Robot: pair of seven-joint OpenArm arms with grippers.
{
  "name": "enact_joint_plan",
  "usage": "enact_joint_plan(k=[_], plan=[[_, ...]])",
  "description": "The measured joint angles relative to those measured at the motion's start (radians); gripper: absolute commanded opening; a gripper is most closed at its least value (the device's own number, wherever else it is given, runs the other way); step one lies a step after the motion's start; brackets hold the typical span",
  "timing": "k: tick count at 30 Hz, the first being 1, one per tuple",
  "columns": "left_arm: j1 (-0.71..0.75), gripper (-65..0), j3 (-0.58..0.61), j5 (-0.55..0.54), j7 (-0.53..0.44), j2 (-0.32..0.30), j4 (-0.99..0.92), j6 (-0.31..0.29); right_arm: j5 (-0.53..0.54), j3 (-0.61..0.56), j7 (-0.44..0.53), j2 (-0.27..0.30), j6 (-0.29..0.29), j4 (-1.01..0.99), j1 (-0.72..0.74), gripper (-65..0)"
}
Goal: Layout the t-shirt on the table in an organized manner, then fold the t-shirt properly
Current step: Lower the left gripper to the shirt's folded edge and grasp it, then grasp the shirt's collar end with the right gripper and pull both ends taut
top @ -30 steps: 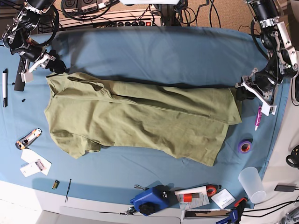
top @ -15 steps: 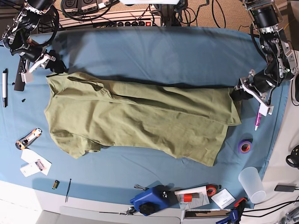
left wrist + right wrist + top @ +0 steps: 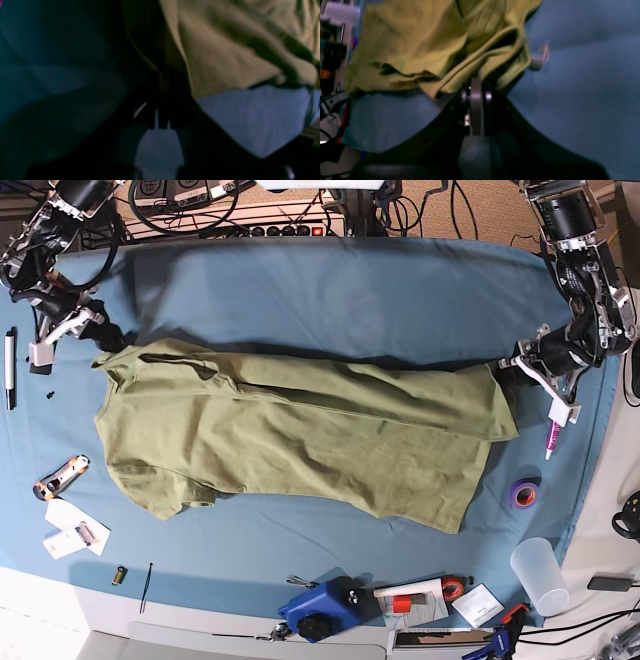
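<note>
The olive-green t-shirt (image 3: 300,440) lies spread lengthwise across the light blue table (image 3: 350,290), wrinkled and partly doubled over. At the shirt's upper left corner my right gripper (image 3: 103,340) is shut on it. In the right wrist view the right gripper (image 3: 476,83) is pinched on a folded seam of the t-shirt (image 3: 415,45). My left gripper (image 3: 507,372) is at the shirt's upper right corner. The left wrist view is dark: the left gripper (image 3: 162,75) sits closed at the edge of the t-shirt (image 3: 237,50), over the table (image 3: 250,117).
A black pen (image 3: 10,365) and a utility knife (image 3: 60,475) lie along the left edge. A pink marker (image 3: 552,435), a purple tape roll (image 3: 524,494) and a plastic cup (image 3: 540,575) are at the right. A blue tool (image 3: 320,608) sits at the front edge.
Both grippers have shut on the shirt's upper corners. The right gripper has shifted left and drawn its corner outward. The left gripper has edged in toward the hem.
</note>
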Motion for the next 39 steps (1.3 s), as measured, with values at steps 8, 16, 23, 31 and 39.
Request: enact_joint_plan(k=[8, 16, 23, 31, 39], plan=[[0.011, -65.0, 0.000, -0.005, 0.020, 0.000, 0.074, 0.000, 0.042, 0.000, -0.005, 0.065, 0.000, 0.000, 0.002, -65.0], [0.109, -65.0, -0.010, -0.007, 0.025, 0.001, 0.162, 0.000, 0.046, 0.027, -0.004, 0.096, 0.000, 0.000, 0.002, -65.0], [0.182, -65.0, -0.064, -0.008, 0.024, 0.002, 0.226, 0.000, 0.046, 0.129, -0.004, 0.103, 0.000, 0.000, -0.008, -65.0], [0.250, -65.0, -0.064, -0.016, 0.028, 0.002, 0.228, 0.000, 0.047, 0.127, -0.005, 0.111, 0.000, 0.000, -0.084, -65.0], [0.317, -65.0, -0.064, -0.016, 0.032, 0.002, 0.275, 0.000, 0.053, 0.129, -0.006, 0.111, 0.000, 0.000, -0.116, -65.0]])
